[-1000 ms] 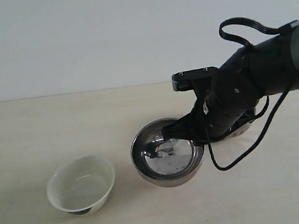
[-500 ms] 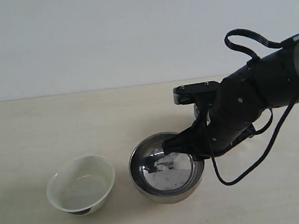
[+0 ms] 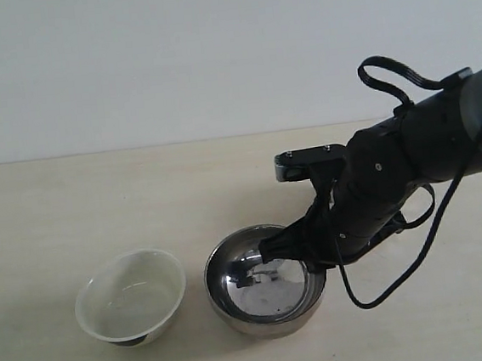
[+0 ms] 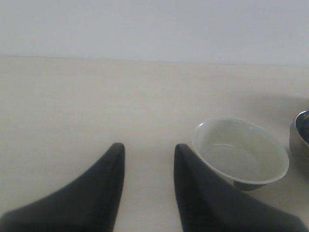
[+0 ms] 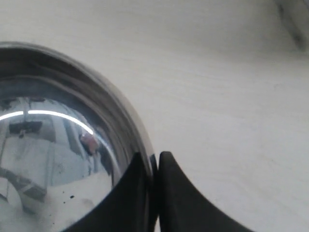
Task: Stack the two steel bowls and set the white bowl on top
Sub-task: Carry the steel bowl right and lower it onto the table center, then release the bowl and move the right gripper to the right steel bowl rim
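Observation:
A shiny steel bowl (image 3: 264,282) sits low at the table's front middle, and I cannot tell whether it touches the table. My right gripper (image 3: 275,245) is shut on its right rim; the wrist view shows the rim (image 5: 120,113) pinched between the fingertips of the right gripper (image 5: 153,155). The white bowl (image 3: 131,295) stands upright just left of it, a small gap apart. The second steel bowl is hidden, probably behind the right arm. My left gripper (image 4: 146,147) is open and empty over bare table, with the white bowl (image 4: 241,152) beside one finger.
The black right arm (image 3: 402,169) with its looping cable reaches in from the right. A pale wall closes the far edge of the light wooden table (image 3: 73,205). An edge of the steel bowl (image 4: 302,131) shows at the border of the left wrist view.
My right gripper has carried the steel bowl left and down, closer to the white bowl. The white bowl has not moved.

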Available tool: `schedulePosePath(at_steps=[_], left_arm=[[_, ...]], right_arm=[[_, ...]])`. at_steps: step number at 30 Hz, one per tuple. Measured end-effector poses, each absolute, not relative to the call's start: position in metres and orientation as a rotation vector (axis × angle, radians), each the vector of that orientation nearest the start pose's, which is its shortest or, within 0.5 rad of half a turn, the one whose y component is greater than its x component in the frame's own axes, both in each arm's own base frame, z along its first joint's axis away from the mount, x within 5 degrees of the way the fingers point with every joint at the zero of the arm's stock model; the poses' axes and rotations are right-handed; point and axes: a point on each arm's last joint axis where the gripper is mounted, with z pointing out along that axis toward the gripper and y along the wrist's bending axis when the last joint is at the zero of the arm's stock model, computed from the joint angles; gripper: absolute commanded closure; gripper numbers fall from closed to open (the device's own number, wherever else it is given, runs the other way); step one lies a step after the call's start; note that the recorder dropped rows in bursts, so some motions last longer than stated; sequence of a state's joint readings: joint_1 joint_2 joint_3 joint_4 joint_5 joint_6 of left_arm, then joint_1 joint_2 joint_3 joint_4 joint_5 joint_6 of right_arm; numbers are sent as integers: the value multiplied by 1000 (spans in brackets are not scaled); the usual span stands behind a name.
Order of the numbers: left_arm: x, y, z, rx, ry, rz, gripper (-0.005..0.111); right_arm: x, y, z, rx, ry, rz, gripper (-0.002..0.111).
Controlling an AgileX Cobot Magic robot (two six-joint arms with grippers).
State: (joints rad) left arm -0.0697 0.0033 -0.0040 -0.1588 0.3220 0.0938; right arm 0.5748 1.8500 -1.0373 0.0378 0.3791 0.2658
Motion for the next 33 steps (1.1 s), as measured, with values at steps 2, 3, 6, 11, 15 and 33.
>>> schedulePosePath(at_steps=[2, 3, 6, 11, 15, 33], left_arm=[[54, -8, 186, 47, 1802, -135, 74], [54, -8, 186, 47, 1802, -135, 74], [54, -8, 186, 47, 1802, -135, 74], [54, -8, 186, 47, 1802, -135, 74], [54, -8, 186, 47, 1802, -135, 74], [54, -8, 186, 47, 1802, -135, 74]], right_arm=[[300, 196, 150, -374, 2691, 288, 108], [300, 196, 150, -373, 2691, 289, 108], [300, 196, 150, -371, 2690, 291, 108], [302, 197, 151, -371, 2659, 304, 102], [304, 199, 152, -366, 2629, 317, 61], [328, 161, 250, -169, 2475, 165, 41]])
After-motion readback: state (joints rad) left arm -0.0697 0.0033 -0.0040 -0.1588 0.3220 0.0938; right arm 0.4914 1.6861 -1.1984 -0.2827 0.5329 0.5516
